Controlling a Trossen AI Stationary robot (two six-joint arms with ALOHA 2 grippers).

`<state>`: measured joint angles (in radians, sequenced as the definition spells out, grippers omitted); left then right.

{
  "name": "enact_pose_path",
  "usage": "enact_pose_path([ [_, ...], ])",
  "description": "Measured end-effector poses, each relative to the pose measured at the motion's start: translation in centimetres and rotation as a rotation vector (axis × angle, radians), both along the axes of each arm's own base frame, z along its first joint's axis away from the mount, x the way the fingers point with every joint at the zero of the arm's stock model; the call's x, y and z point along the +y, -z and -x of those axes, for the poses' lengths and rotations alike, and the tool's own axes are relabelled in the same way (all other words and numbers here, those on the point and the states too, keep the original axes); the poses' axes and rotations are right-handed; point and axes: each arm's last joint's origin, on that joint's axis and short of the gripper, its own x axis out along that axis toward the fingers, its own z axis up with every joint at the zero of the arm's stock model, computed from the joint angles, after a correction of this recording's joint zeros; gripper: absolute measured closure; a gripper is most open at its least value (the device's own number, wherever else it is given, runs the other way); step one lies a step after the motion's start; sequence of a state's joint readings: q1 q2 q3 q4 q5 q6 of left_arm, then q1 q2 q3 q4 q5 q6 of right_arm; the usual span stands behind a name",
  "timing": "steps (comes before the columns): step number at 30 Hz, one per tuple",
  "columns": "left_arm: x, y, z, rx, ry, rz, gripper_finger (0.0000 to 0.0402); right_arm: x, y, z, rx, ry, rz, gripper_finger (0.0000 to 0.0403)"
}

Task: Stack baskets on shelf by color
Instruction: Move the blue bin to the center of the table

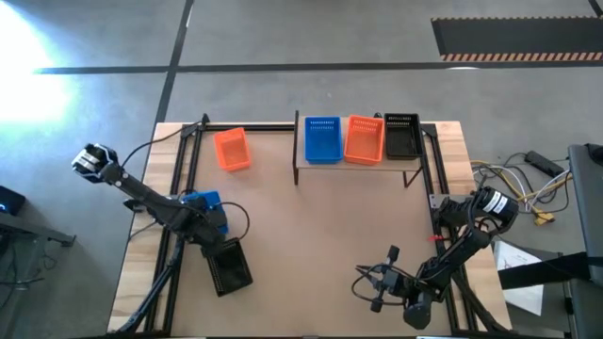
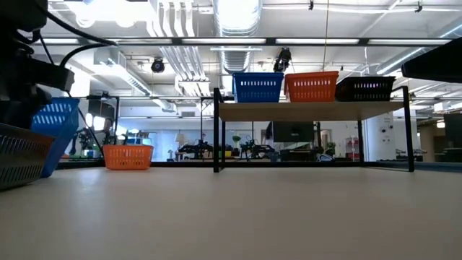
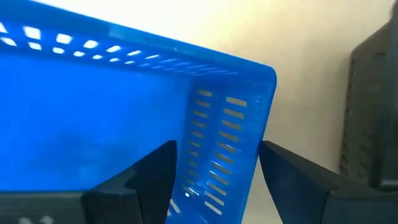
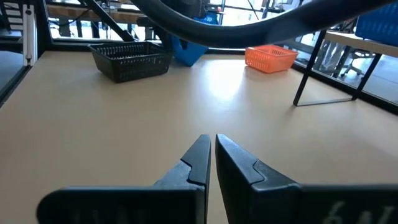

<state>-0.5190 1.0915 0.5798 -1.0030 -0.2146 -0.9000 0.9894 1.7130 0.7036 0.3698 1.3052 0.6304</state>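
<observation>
Blue basket has its wall between left gripper's part-open fingers.

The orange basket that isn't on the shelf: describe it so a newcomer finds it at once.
Start at the shelf along the table's far edge, carrying three baskets. Left of it, alone on the tabletop near the far-left corner, sits the orange basket. It is the only orange one off the shelf.

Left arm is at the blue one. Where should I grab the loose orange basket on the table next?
Take the orange basket by the rim of one short end wall, coming straight down from above. It sits upright with its mouth open, clear of the shelf, so one finger can drop inside and one outside. The left gripper, nearer, is part open around the blue basket's wall; the right gripper waits shut.
</observation>
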Motion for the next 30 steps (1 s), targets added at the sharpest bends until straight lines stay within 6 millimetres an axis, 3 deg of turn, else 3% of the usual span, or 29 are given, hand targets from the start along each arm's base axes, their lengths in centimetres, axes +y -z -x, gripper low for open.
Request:
enact_pose_path([
  [12, -0.3, -1.2, -0.5, -0.021, 0.051, 0.005, 0.0188, 0.0, 0.0, 0.0, -0.002, 0.002, 0.002, 0.0385],
  [21, 0.5, -0.4, 0.4, 0.065, 0.049, -0.127, 0.0193, 0.0, 0.0, 0.0, -0.002, 0.003, -0.001, 0.0385],
  [25, 0.5, 0.5, 0.4, 0.090, 0.068, -0.164, 0.0228, 0.0, 0.0, 0.0, -0.002, 0.002, 0.001, 0.0385],
  [30, 0.3, 1.0, -0.1, 0.111, 0.149, -0.206, 0.0308, 0.3, -0.2, 0.0, -0.002, -0.006, -0.004, 0.0385],
])
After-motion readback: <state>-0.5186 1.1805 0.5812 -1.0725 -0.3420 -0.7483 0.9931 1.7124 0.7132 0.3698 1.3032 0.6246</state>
